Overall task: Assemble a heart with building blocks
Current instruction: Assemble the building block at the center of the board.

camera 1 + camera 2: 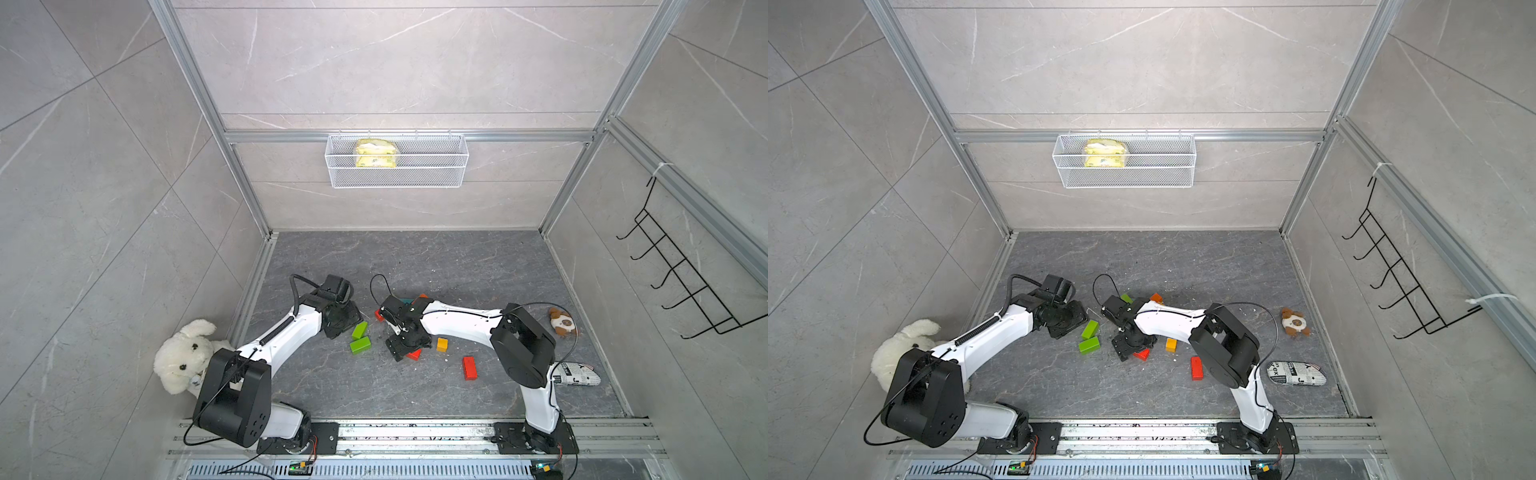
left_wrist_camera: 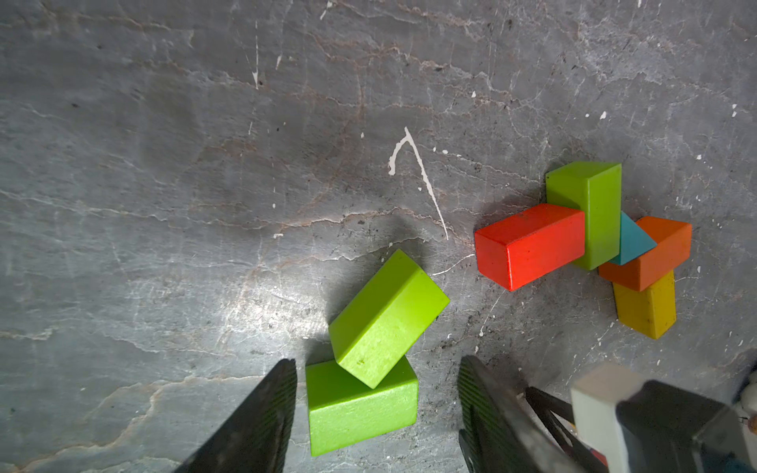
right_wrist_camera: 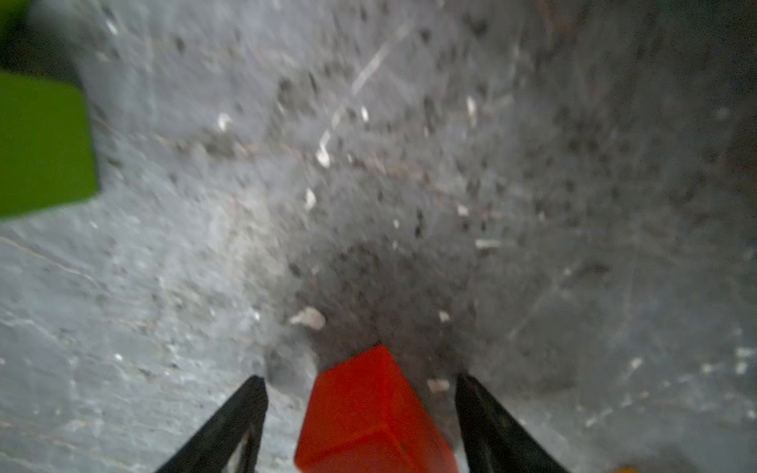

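Observation:
In the left wrist view a joined group of building blocks lies flat as one stretch of the heart: a red bar (image 2: 530,245), a green bar (image 2: 594,204), the teal triangle (image 2: 631,241), an orange bar (image 2: 651,254) and a yellow bar (image 2: 647,305). In both top views my right arm hides most of it. Two loose green bars (image 2: 389,317) (image 2: 360,413) touch; my left gripper (image 2: 377,362) stands open above the table, just to their left. My right gripper (image 3: 359,377) is open astride a red block (image 3: 368,417), blurred. An orange-yellow cube (image 1: 442,344) and a red bar (image 1: 470,368) lie to the right.
A white plush dog (image 1: 183,357) sits by the left wall. A small brown plush (image 1: 561,322) and a printed pouch (image 1: 575,374) lie at the right. A wire basket (image 1: 397,162) hangs on the back wall and a black hook rack (image 1: 681,270) on the right wall.

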